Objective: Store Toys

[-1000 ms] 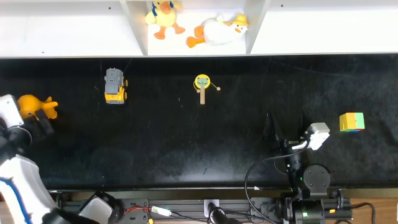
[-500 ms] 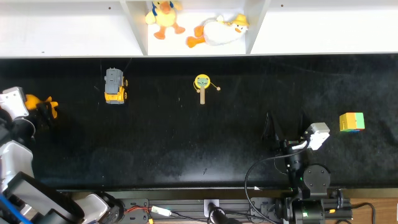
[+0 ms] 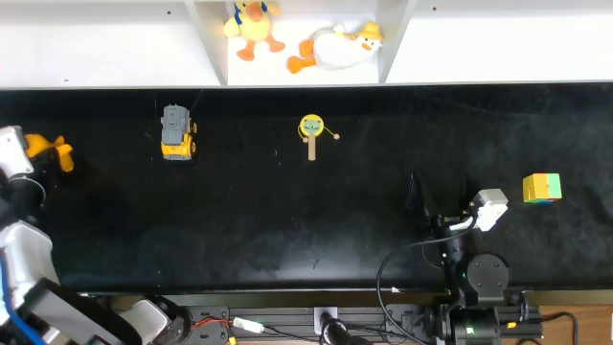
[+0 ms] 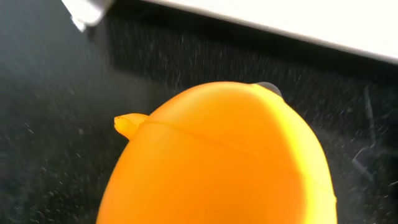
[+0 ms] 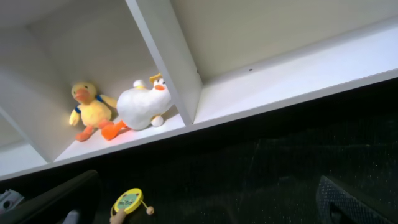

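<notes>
From above, the left pincer (image 3: 34,159), at the worktop's (image 3: 287,220) left edge, seems clamped on the orange toy (image 3: 45,149); the right pincer (image 3: 438,196) rests wide open, empty. The left wrist view has the toy pressed close: carrying, I'd say. The right wrist view shows the shelf (image 5: 280,74) it must next be lifted into.

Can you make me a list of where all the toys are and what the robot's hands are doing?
shelf: yellow duck plush and white duck plush, side by side in the middle compartment
table: toy truck on the left, rattle drum in the middle, coloured cube on the right
left gripper: at the table's far left, holding the orange toy
right gripper: open, empty, at the table's right, left of the cube
</notes>
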`<act>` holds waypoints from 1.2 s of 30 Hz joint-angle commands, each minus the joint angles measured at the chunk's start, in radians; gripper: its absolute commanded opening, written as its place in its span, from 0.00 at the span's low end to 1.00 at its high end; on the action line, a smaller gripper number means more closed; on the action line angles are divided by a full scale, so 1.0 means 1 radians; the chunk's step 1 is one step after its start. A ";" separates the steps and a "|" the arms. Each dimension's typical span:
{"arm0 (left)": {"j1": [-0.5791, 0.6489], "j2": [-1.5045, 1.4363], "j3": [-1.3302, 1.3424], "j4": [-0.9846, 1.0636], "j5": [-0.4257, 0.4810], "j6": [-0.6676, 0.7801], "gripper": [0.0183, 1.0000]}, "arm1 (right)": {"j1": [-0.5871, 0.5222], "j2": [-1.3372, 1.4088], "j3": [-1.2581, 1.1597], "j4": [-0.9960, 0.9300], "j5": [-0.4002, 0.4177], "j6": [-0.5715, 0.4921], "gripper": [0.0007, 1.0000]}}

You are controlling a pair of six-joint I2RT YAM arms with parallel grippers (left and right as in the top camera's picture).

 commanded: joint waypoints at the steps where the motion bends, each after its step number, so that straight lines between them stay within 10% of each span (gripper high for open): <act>1: -0.005 -0.056 0.078 0.013 0.123 -0.092 0.37 | 0.006 -0.008 -0.013 0.005 0.011 0.007 1.00; 36: -0.355 0.433 0.748 -0.158 -0.161 -0.376 0.30 | 0.006 -0.008 -0.013 0.005 0.011 0.007 0.99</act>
